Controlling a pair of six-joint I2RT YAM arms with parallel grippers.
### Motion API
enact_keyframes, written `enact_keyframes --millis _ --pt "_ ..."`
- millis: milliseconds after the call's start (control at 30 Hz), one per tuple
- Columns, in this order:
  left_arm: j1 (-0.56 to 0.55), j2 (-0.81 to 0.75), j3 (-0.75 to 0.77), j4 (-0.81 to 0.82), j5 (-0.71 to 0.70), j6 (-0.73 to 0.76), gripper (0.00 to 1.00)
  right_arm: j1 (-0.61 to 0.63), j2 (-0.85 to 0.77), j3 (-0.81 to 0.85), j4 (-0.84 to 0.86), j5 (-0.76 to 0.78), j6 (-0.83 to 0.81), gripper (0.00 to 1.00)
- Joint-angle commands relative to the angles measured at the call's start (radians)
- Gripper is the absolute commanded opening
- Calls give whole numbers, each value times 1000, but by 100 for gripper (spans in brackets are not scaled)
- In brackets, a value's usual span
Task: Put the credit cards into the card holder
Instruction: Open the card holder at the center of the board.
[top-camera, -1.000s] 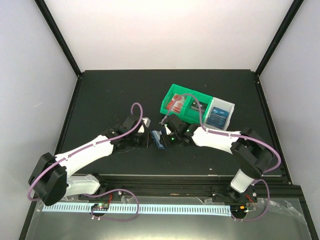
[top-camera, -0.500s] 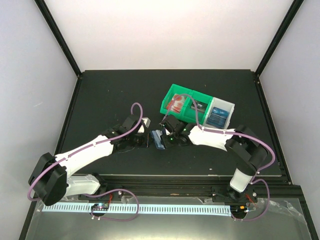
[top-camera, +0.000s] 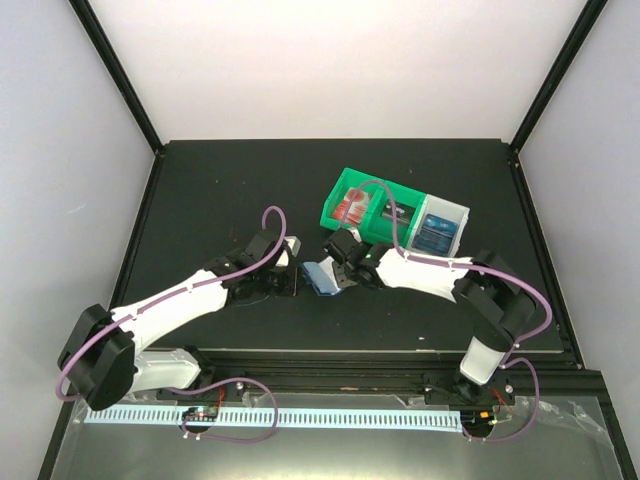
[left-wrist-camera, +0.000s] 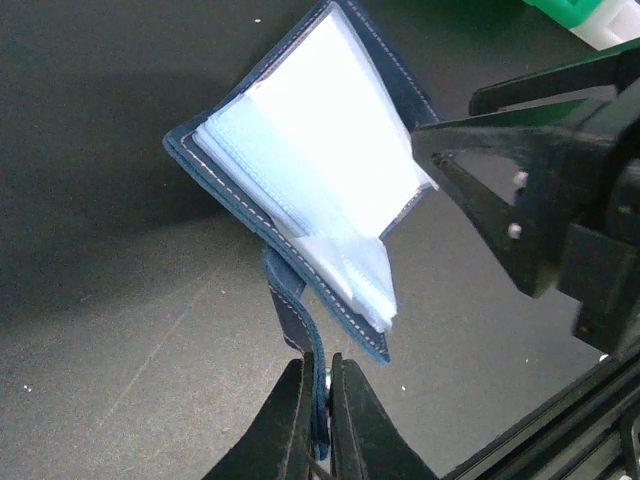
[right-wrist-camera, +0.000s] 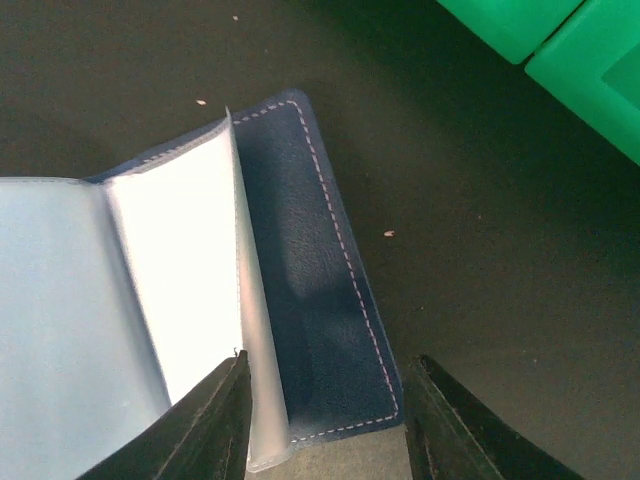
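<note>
From where I stood, the black table (top-camera: 200, 200) filled the enclosure, and the left arm (top-camera: 170, 305) and right arm (top-camera: 440, 275) both reached in toward its middle, their wrists close together. Behind the right wrist sat a green and white tray (top-camera: 330, 208). The credit cards lay in its compartments: a red-and-white one (top-camera: 350, 208), a dark one (top-camera: 390, 212) beside it, and a blue one (top-camera: 435, 232) in the white end.

The card holder (top-camera: 320, 277) lay open on the table between the two wrists, near the tray, with its pale blue sleeves (left-wrist-camera: 320, 170) fanned upward. The right gripper (right-wrist-camera: 325, 400) had its jaws spread wide, straddling the near edge of the dark blue cover (right-wrist-camera: 320, 290) just beside the sleeves. The left gripper (left-wrist-camera: 318, 375) was pinched tight on the holder's snap tab (left-wrist-camera: 295, 310).
</note>
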Motion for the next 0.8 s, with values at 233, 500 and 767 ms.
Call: enact_keyframes --millis 233,500,767 --pt "5 17 50 -10 -7 14 2 5 -191 -44 156 -198 -86 14" --pt "4 19 51 -11 -6 14 1 7 -136 -55 222 -368 -104 4" --pt "4 22 19 3 -34 -8 7 8 16 -19 197 -352 -95 29"
